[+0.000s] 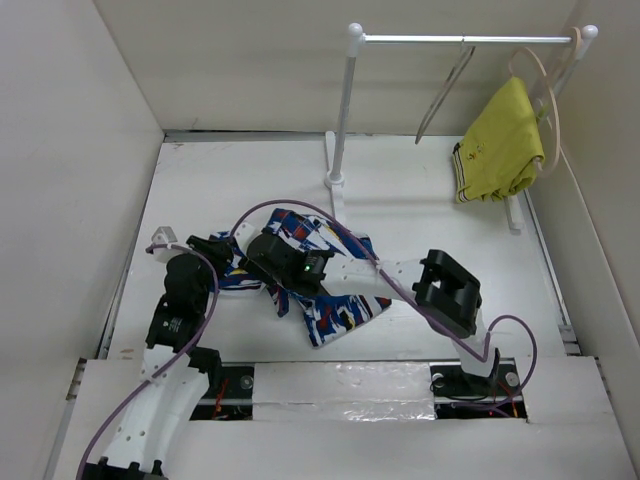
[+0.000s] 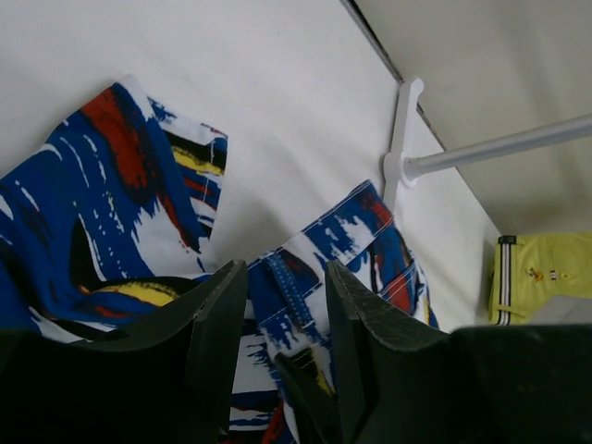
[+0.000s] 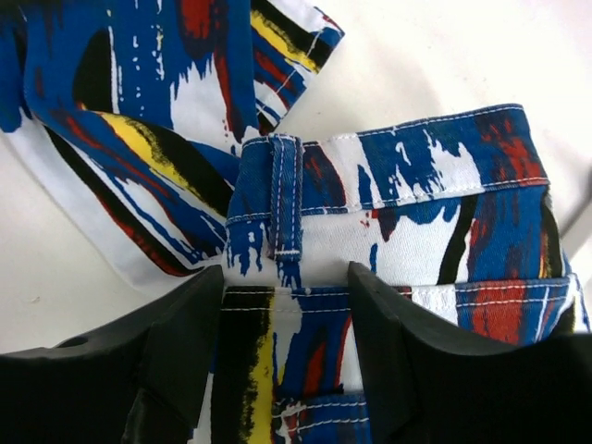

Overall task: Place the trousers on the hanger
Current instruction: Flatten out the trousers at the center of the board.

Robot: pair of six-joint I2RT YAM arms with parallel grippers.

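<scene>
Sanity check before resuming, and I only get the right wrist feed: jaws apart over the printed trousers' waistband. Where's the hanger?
Observer: The hanger hangs on the rail at the back right, nowhere near the trousers.
Operator: Left gripper?
Observer: The left gripper is open, right over the trousers, with fabric showing between its fingers.
Operator: Anything else on that rail?
Observer: A yellow garment with a beige hanger, right of the grey one.

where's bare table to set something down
Bare table between the trousers and the rack, plus the strip along the left wall. Crowded mid-table, where the left gripper and right gripper stand over the trousers.
</scene>
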